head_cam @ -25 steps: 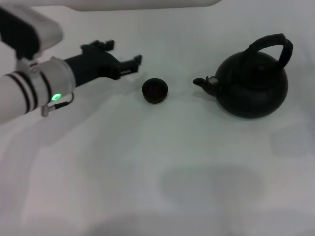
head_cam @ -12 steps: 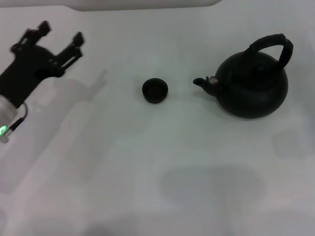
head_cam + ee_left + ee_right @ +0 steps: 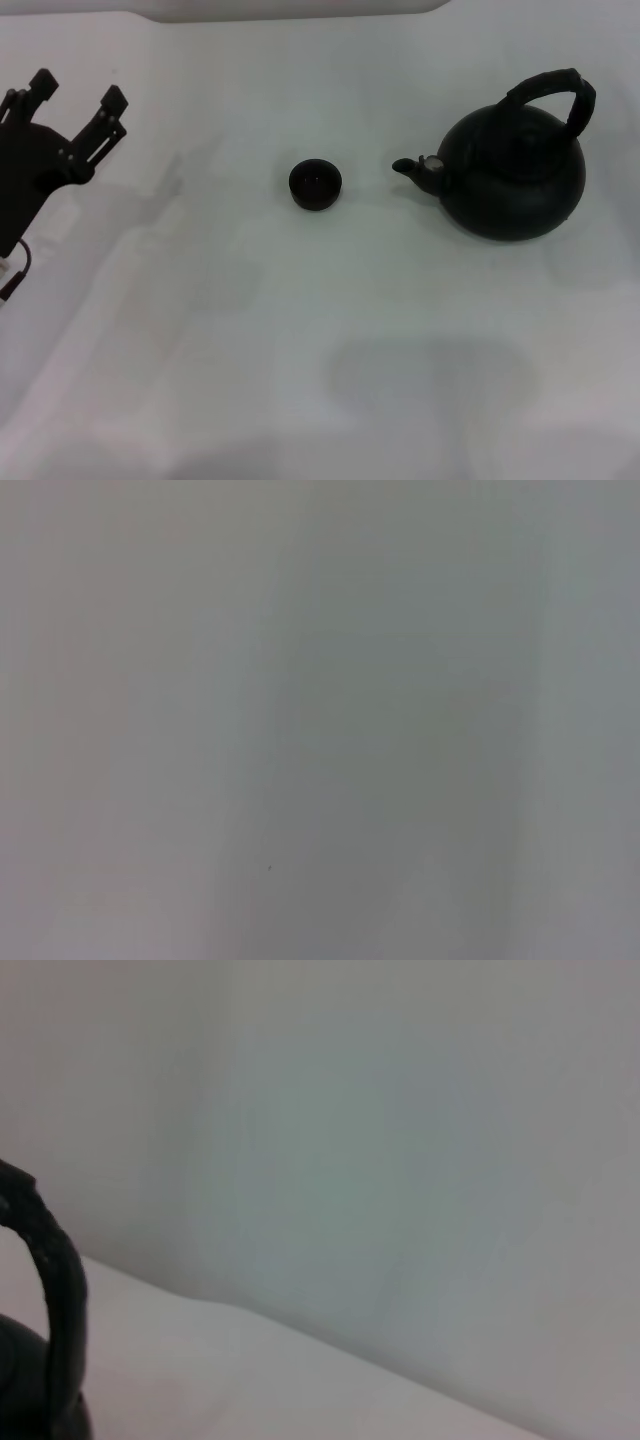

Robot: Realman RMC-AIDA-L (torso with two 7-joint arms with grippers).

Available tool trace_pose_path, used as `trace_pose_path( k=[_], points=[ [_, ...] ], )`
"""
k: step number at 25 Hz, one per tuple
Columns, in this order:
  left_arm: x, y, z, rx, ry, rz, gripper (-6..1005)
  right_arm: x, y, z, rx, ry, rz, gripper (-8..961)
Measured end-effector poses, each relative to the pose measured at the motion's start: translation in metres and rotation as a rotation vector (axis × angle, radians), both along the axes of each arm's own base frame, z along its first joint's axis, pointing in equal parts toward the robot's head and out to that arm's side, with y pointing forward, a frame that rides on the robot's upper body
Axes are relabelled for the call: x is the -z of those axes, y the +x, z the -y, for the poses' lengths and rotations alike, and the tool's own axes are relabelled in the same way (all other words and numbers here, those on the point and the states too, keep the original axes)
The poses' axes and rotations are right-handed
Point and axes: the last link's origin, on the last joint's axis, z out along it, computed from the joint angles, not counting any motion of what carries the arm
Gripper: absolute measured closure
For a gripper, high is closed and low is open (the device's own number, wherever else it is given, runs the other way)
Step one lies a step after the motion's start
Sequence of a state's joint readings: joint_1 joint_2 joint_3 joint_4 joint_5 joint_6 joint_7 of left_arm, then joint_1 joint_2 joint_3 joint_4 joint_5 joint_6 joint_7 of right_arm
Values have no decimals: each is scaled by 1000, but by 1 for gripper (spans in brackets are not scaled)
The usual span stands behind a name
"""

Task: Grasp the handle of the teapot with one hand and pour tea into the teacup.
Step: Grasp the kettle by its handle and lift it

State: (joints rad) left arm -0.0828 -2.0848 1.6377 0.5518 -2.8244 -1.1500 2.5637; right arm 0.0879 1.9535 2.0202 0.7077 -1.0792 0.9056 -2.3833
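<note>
Since the moment before, my left gripper (image 3: pixel 78 98) had drawn further back toward the left edge of the scene, away from the teacup (image 3: pixel 315 185) it had been reaching near a second earlier, while the teapot (image 3: pixel 512 172) and cup had not shifted at all. The teapot sat on the right of the white table (image 3: pixel 300 340), round and matte black, its stubby spout with the small pale spot aimed left at the cup. The handle (image 3: pixel 552 93) arched over its top, upright and leaning slightly right, and nothing touched it. The teacup stood left of the spout, apart from it, small, dark and upright. Well to the left of the cup, my left gripper hung above the table with its black fingers (image 3: pixel 108 112) released and spread, pointing toward the far side and clasping nothing. My left wrist camera saw only a plain grey surface. My right gripper did not appear in the head view; its wrist camera caught a strip of the handle (image 3: pixel 55 1280) and a sliver of the pot's body at one edge, with a pale wall beyond, and I could not see my right fingers at all.
</note>
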Motion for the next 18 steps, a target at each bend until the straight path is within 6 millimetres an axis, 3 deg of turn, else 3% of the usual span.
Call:
trace_pose_path(
  k=[5,18],
  points=[
    [2,-2,5,-5,7,-16,122,0,-8,-1,10,-94,8,98],
    [6,-17,13,-58,13,-58,122,1,-36,24,12,-228,1,99]
  ],
)
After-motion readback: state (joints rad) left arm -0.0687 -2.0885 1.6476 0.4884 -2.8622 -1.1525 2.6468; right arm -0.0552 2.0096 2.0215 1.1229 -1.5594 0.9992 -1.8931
